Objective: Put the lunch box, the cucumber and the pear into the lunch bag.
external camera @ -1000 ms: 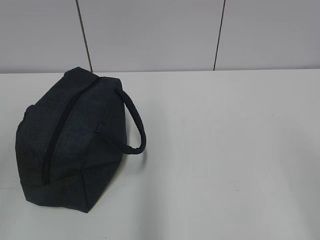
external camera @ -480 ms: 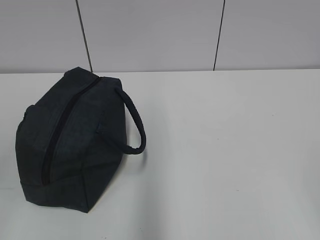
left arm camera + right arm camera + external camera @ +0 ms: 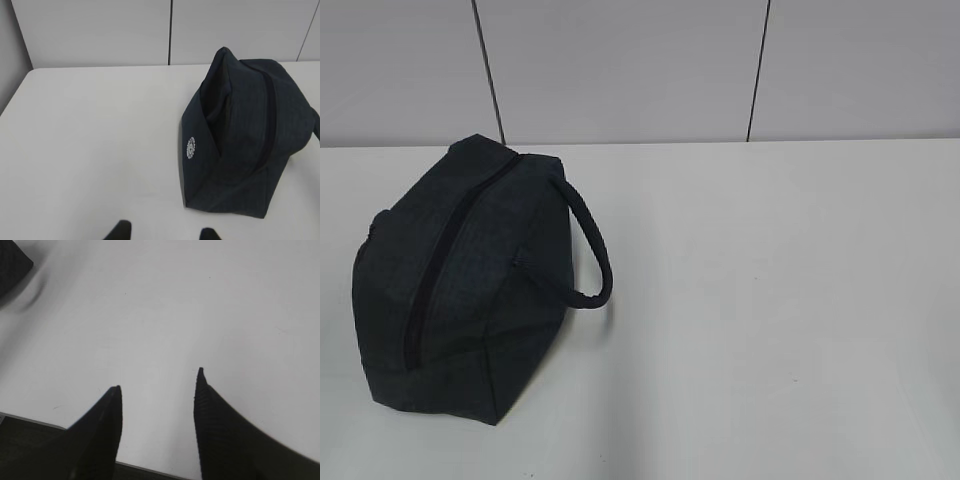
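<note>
In the exterior view the lunch bag [image 3: 455,280] sits at the left of the frame on the pale, smooth tabletop [image 3: 770,300]; its boxy dark fabric body runs its long axis and zipper line [image 3: 440,265] from lower left toward the upper middle, the padded handle [image 3: 590,250] looping right. No arm, lunch box, cucumber or pear shows. In the left wrist view the bag fills the right, the nearer left gripper [image 3: 162,234] at the bottom edge, fingers apart and empty. In the right wrist view the right gripper [image 3: 157,385] hangs over bare tabletop, fingers apart, a bag corner at upper left
</note>
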